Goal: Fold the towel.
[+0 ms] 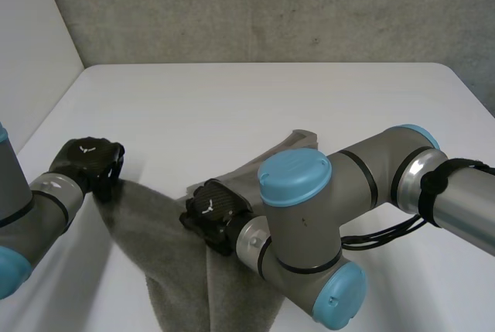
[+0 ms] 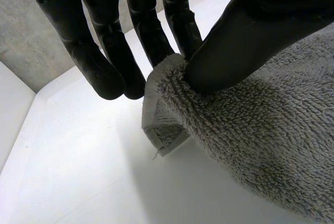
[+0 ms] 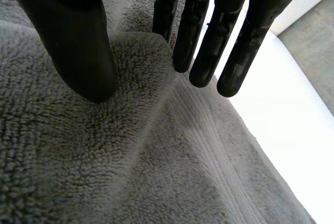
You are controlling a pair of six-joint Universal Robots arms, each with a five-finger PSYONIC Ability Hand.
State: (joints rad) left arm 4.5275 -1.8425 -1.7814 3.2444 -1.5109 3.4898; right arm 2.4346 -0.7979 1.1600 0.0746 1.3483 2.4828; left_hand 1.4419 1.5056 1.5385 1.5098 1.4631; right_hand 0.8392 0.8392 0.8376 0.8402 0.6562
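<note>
Grey towel (image 1: 162, 247) lies bunched on white table (image 1: 255, 107), near side, btwn both arms. Left hand (image 2: 245, 36) pinches a towel corner btwn thumb & a fingertip, corner lifted off the table, other fingers straight. Right hand (image 3: 78, 41) is mid-towel, thumb down on a raised fold, not yet nipping it against the fingers.

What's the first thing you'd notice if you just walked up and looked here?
A fluffy grey towel lies bunched on the white table. The black left hand pinches one corner of it between thumb and fingers, while the right hand is still partly open around a raised fold nearer the middle.
</note>
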